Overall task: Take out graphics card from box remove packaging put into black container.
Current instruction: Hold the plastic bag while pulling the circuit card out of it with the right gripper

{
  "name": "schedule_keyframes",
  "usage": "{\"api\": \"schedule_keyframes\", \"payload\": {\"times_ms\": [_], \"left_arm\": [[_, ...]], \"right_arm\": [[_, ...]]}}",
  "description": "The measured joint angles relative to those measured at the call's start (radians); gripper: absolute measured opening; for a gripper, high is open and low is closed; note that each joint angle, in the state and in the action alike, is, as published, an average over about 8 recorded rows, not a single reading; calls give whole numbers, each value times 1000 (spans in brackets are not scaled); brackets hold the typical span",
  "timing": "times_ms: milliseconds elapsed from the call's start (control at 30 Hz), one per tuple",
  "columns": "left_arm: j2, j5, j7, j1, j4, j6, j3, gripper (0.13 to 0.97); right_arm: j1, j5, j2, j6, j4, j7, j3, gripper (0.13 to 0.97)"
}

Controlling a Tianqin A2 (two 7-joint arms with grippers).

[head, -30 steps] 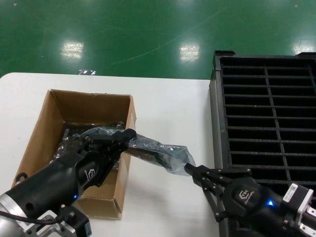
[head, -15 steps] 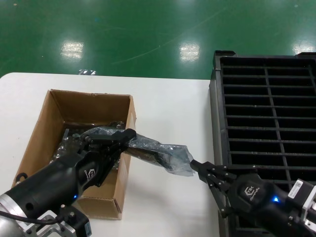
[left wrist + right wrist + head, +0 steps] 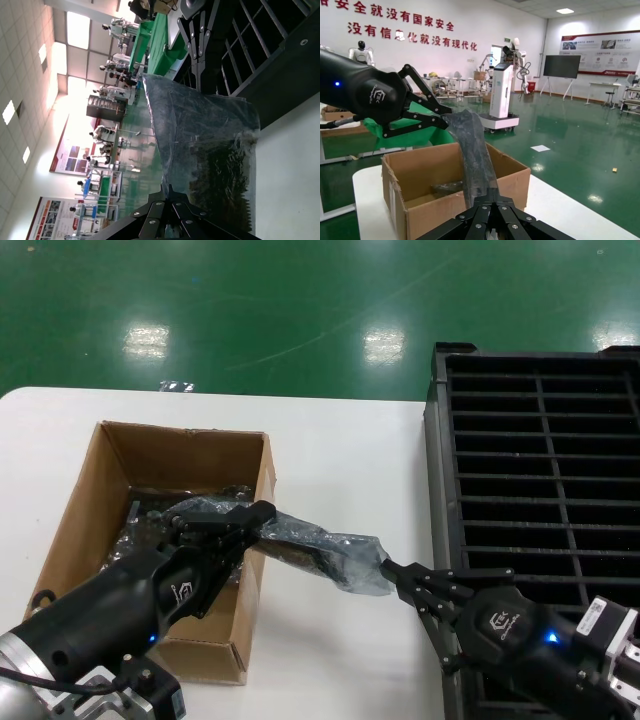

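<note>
In the head view a white tabletop [image 3: 340, 450] fills the lower part of the frame, with the box [image 3: 105, 485] at lower left and the black container [image 3: 540, 460] along the right edge. The packaging [image 3: 320, 550] is stretched in the air between the two arms, just right of the box's right wall and low in the middle of the frame; a dark shape shows through the plastic, most likely the graphics card [image 3: 295, 552], though its details cannot be made out. The left end effector [image 3: 258, 515] reaches up from the lower left over the box's right wall, its fingers pressed together on the bag's left end — the right wrist view shows the same pinch from the other side. The right end effector [image 3: 388, 570] comes in from the lower right beside the black container's near left corner, its fingers closed on the bag's right end. In the left wrist view the bag [image 3: 205, 150] hangs crinkled across the centre, with the right end effector [image 3: 196, 45] nipping its far edge. More crinkly bagged items [image 3: 150, 525] lie on the box's floor.
</note>
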State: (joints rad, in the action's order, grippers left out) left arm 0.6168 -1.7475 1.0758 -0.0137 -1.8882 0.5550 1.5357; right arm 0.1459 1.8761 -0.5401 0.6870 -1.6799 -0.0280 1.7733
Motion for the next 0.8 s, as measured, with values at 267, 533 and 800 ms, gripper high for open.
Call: {"api": "schedule_keyframes", "payload": {"times_ms": [267, 533, 800], "left_arm": [[0, 0, 0, 0, 0, 0, 0, 139], [0, 0, 0, 0, 0, 0, 0, 139], [0, 0, 0, 0, 0, 0, 0, 139]], "right_arm": [[20, 2, 12, 10, 15, -5, 11, 130], [49, 1, 30, 26, 38, -15, 29, 130], [51, 3, 25, 29, 43, -17, 22, 130]]}}
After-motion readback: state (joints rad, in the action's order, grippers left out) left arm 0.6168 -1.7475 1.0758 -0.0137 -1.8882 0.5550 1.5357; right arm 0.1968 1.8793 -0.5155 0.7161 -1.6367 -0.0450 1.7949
